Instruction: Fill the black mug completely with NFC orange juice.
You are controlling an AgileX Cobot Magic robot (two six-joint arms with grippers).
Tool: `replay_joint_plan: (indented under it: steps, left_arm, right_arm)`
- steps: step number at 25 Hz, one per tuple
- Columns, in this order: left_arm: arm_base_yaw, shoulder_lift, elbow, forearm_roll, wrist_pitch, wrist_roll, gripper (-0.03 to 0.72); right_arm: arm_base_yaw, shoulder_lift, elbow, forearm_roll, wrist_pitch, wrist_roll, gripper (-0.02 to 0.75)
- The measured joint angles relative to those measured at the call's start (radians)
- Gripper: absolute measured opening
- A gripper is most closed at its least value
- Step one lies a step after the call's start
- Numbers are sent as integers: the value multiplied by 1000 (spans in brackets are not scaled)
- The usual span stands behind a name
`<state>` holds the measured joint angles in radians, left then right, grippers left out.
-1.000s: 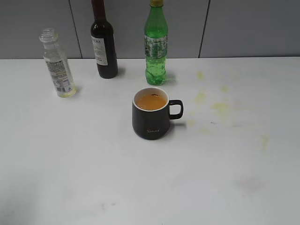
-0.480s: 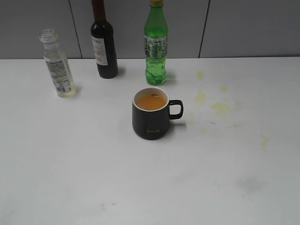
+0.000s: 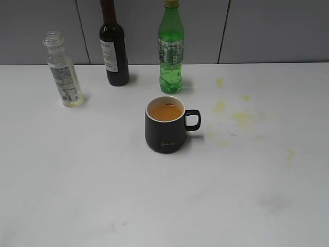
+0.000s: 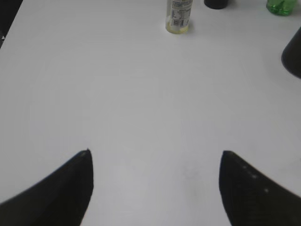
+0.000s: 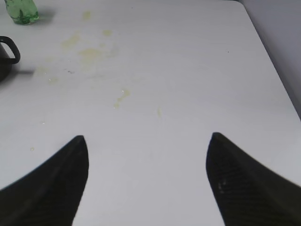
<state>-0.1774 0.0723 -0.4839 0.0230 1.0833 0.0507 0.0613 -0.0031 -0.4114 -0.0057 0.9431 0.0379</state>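
Note:
The black mug [image 3: 164,129] stands mid-table, handle to the right, holding orange juice [image 3: 165,111] close to its rim. Its edge shows in the left wrist view [image 4: 293,52] and its handle in the right wrist view [image 5: 9,51]. The small clear NFC juice bottle [image 3: 62,71] stands upright at the back left, almost empty with a little yellowish liquid at the bottom; it also shows in the left wrist view [image 4: 179,17]. My left gripper [image 4: 155,157] is open and empty over bare table. My right gripper [image 5: 146,141] is open and empty. Neither gripper shows in the exterior view.
A dark wine bottle [image 3: 114,49] and a green plastic bottle [image 3: 170,51] stand at the back by the grey wall. Yellowish spill stains [image 3: 240,117] mark the white table right of the mug. The table's right edge [image 5: 270,52] shows in the right wrist view.
A faint shadow at the lower left of the exterior view has gone. The mug and the bottles have not moved.

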Motion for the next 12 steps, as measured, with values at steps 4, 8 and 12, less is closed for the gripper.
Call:
replay_joint_plan:
  steps: [4, 8, 12]
  left_arm:
    - [0, 0, 0, -1, 0, 1, 640]
    - [0, 0, 0, -1, 0, 1, 580]
    - [0, 0, 0, -1, 0, 1, 508]
  right_arm:
    - [0, 0, 0, 0, 0, 0, 592]
    - [0, 0, 0, 0, 0, 0, 592]
    - [0, 0, 0, 0, 0, 0, 592]
